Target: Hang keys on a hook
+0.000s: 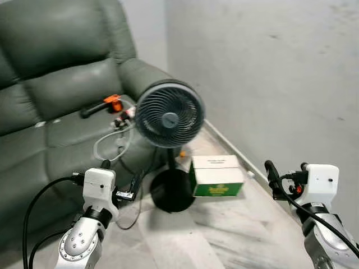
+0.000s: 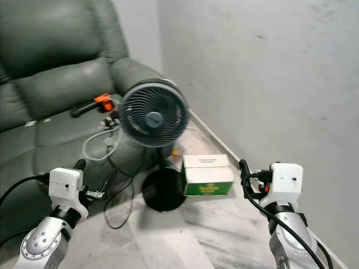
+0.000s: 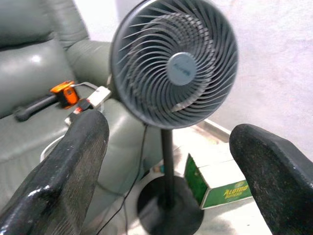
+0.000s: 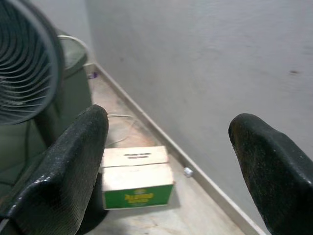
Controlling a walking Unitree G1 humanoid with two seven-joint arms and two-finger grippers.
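My left tool (image 3: 166,161) is raised low in front of me, fingers (image 3: 63,171) spread wide with nothing between them. My right tool (image 4: 168,161) is likewise raised, fingers (image 4: 266,166) spread wide and empty.

Ahead stands a dark pedestal fan (image 1: 169,115) on the pale marbled floor (image 1: 185,241), its round base (image 1: 171,190) just beside the front edge of a grey-green leather sofa (image 1: 56,84). The fan head faces me, tilted slightly upward.

On the sofa seat, toward its right edge near the armrest, lies a cluster of small things: a black-handled tool with an orange head (image 1: 104,105), its long axis running roughly along the seat's back edge with the orange end toward the armrest; just beside it a small white and red item (image 1: 124,116) that may be the keys, too small and blurred for me to tell, and I cannot tell its pointing. A loop of pale cable (image 1: 109,143) lies on the seat's front edge, hanging toward the floor.

A green and white cardboard box (image 1: 217,175) sits on the floor touching or just beside the fan base, between it and the grey wall (image 1: 269,73). A tiny orange speck (image 1: 182,153) lies on the floor behind the fan pole.

I cannot make out a hook.
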